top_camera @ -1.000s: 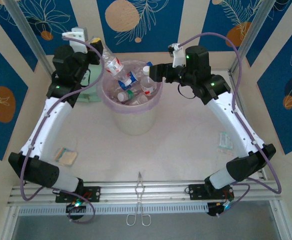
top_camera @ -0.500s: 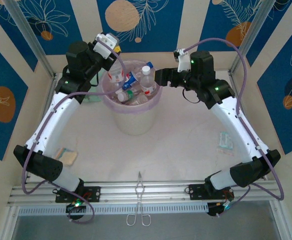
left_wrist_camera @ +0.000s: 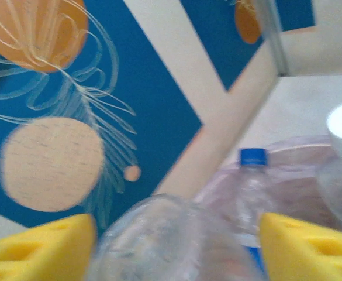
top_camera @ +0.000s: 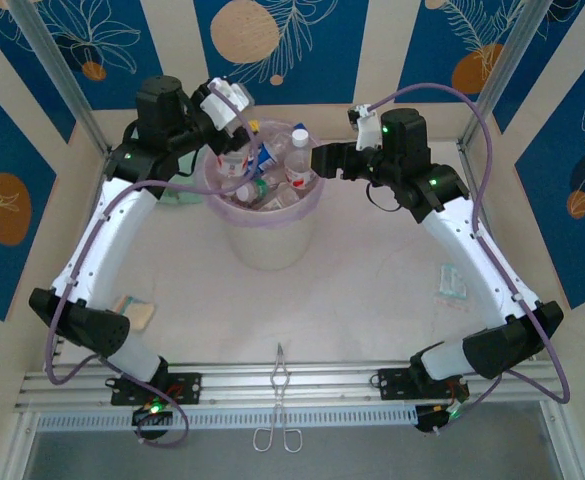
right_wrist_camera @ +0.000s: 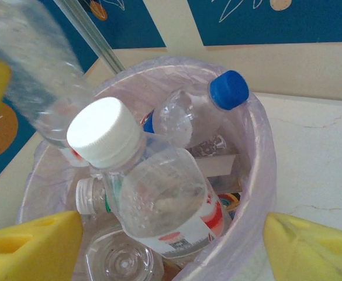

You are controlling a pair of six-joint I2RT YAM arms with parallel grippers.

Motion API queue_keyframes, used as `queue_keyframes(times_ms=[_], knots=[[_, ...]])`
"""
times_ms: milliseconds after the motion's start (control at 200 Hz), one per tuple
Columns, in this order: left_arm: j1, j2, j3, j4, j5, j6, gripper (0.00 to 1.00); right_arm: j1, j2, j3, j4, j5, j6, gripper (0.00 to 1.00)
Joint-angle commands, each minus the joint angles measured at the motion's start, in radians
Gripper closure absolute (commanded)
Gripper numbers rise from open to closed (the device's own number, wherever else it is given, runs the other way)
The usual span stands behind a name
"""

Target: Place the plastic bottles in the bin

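Over the bin (top_camera: 268,246), heaped with plastic bottles (right_wrist_camera: 162,216), the left gripper (left_wrist_camera: 175,249) clasps one clear bottle (left_wrist_camera: 159,225), seemingly the last, while the right gripper (top_camera: 318,160) gapes wide, empty.

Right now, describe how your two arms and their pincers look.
The left arm and right arm have white tubular links, black joint housings and small green lights. A lilac cable loops along each. Each wrist carries a white plastic bracket. The left pincer and right pincer have blocky yellow fingers.

Plastic bottles (right_wrist_camera: 159,213) inside the bin (right_wrist_camera: 259,155)
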Motion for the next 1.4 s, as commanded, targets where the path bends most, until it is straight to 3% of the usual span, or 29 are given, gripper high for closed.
queue_keyframes(times_ms=[0, 180, 405, 615, 815, 926, 1121, 1206, 1291, 1396], knots=[[-0.009, 0.025, 0.018, -0.107, 0.143, -0.047, 0.03, -0.004, -0.006, 0.009, 0.016, -0.031, 0.016, 0.19], [-0.008, 0.019, -0.037, -0.014, 0.245, -0.154, 0.0, -0.002, 0.0, 0.008, 0.035, -0.045, 0.031, 0.19], [-0.008, 0.035, -0.097, 0.226, 0.461, -0.448, 0.0, -0.002, 0.015, 0.014, 0.042, -0.048, 0.056, 0.19], [-0.008, 0.07, -0.141, 0.323, 0.479, -0.575, 0.0, -0.004, 0.011, 0.007, 0.045, -0.045, 0.067, 0.19], [-0.005, 0.073, -0.252, 0.783, 0.598, -1.013, 0.0, -0.007, 0.009, -0.009, 0.076, -0.044, 0.097, 0.19], [0.008, 0.065, -0.227, 0.85, 0.583, -1.12, 0.0, -0.008, 0.009, -0.007, 0.079, -0.042, 0.101, 0.19], [0.06, 0.016, -0.198, 0.775, 0.502, -1.138, 0.0, -0.016, -0.005, -0.023, 0.093, -0.032, 0.11, 0.19], [0.088, -0.017, -0.187, 0.602, 0.381, -1.034, 0.0, -0.019, -0.01, -0.029, 0.093, -0.035, 0.113, 0.19], [0.119, -0.03, -0.173, 0.438, 0.171, -0.984, 0.0, -0.02, -0.017, -0.033, 0.089, -0.034, 0.11, 0.19], [0.128, -0.004, -0.165, 0.354, 0.063, -0.976, 0.17, -0.025, -0.026, -0.042, 0.082, -0.032, 0.107, 0.19]])
